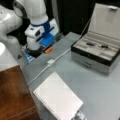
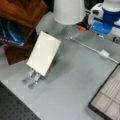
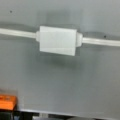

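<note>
The hand is in sight in both front views, but cannot tell its opening; straight beneath the wrist, lying flat on the grey bench [image 3: 60,82], a white inline block [image 3: 58,40] strung on a white cable [image 3: 15,32], orange tab [image 3: 7,102] nearby.

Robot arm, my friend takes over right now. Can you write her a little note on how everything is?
Gripper: low at a front view's top left, nearest the orange piece and the cable.
Cable: lies across the table; its white box fills the wrist view.
Notepad: propped at a slant on a stand near a front view's bottom, apart from the cable.
Case: open at a front view's right, with small dark things in its tray.
</note>
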Robot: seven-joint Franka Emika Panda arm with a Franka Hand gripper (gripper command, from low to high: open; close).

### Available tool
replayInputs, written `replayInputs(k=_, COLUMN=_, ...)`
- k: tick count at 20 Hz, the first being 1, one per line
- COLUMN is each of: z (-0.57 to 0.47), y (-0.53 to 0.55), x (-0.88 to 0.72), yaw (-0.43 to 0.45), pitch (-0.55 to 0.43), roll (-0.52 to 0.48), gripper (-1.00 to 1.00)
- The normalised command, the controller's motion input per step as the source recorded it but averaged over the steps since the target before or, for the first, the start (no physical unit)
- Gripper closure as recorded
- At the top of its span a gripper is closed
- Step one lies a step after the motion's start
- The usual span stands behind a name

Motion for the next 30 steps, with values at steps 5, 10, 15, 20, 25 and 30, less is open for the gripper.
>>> replayInputs(k=5, z=0.48, y=-0.14, x=0.28, yaw=0.079, pitch=0.142, roll=-0.134, gripper=-1.0)
replayInputs(k=10, z=0.53, y=-0.13, x=0.54, yaw=0.053, pitch=0.307, roll=-0.137, gripper=-1.0)
replayInputs(k=15, z=0.4, y=-0.18, x=0.73, yaw=0.052, pitch=0.388, roll=-0.113, gripper=-1.0)
replayInputs(k=20, z=0.38, y=-0.21, x=0.84, yaw=0.108, pitch=0.419, roll=-0.102, gripper=-1.0)
replayInputs(k=25, z=0.39, y=-0.19, x=0.77, yaw=0.146, pitch=0.387, roll=-0.089, gripper=-1.0)
replayInputs(k=30, z=0.34, y=-0.15, x=0.54, yaw=0.14, pitch=0.357, roll=-0.08, gripper=-1.0)
